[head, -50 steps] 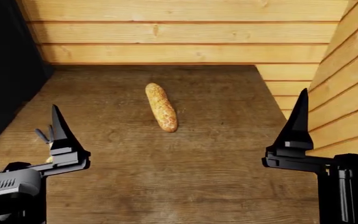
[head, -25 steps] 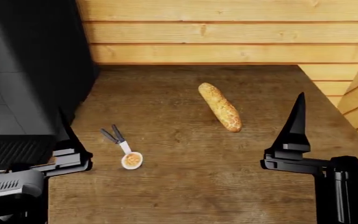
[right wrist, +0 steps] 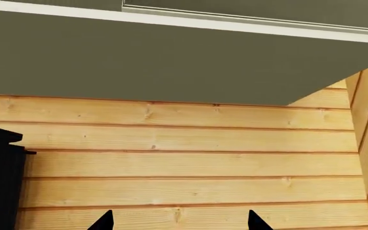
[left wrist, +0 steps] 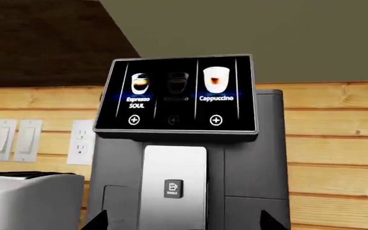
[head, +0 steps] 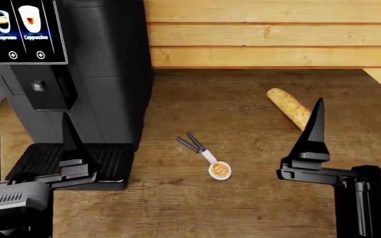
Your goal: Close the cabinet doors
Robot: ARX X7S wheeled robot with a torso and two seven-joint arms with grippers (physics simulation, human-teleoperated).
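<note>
An olive-grey upper cabinet [right wrist: 171, 62] shows only its underside, hanging over the plank wall in the right wrist view; the same grey underside [left wrist: 267, 33] sits above the coffee machine in the left wrist view. The cabinet doors themselves are out of view. My left gripper [head: 28, 148] is open over the machine's drip tray, with nothing between its fingers. My right gripper [head: 356, 129] is open above the counter's right side, also holding nothing. Only the dark fingertips [left wrist: 97, 223] [right wrist: 104, 221] show in the wrist views.
A black coffee machine [head: 91, 74] with a lit drink screen [left wrist: 178, 93] stands at the left on the wooden counter [head: 243, 208]. A spoon [head: 207, 158] lies mid-counter and a baguette [head: 286, 106] at the right. Wall switches and a socket [left wrist: 27, 139] are left of the machine.
The head view has swung left: the coffee machine has come into view, and the baguette and spoon have slid to the right. Both grippers stay open in the same place in the view.
</note>
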